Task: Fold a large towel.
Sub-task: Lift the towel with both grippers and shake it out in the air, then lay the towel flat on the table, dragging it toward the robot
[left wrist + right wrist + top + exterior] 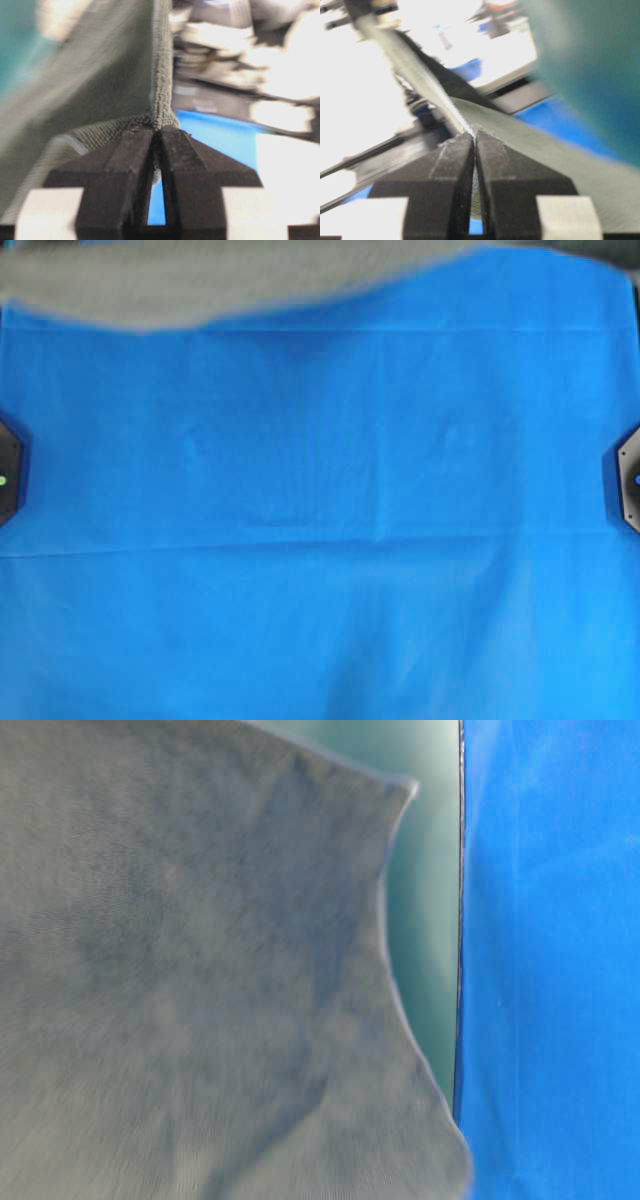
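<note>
Smooth blue sheet [320,540], fuzzy grey-green towel [200,980]

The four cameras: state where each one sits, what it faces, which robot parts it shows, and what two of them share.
Overhead: above, facing down on the blue sheet; towel at top; dark robot parts at both side edges.
Table-level: low, filled by the hanging towel; no robot parts.
Left wrist: behind the left gripper, jaws shut on a towel edge.
Right wrist: behind the right gripper, jaws shut on the towel.
Shared: both wrist views show the towel pinched.
</note>
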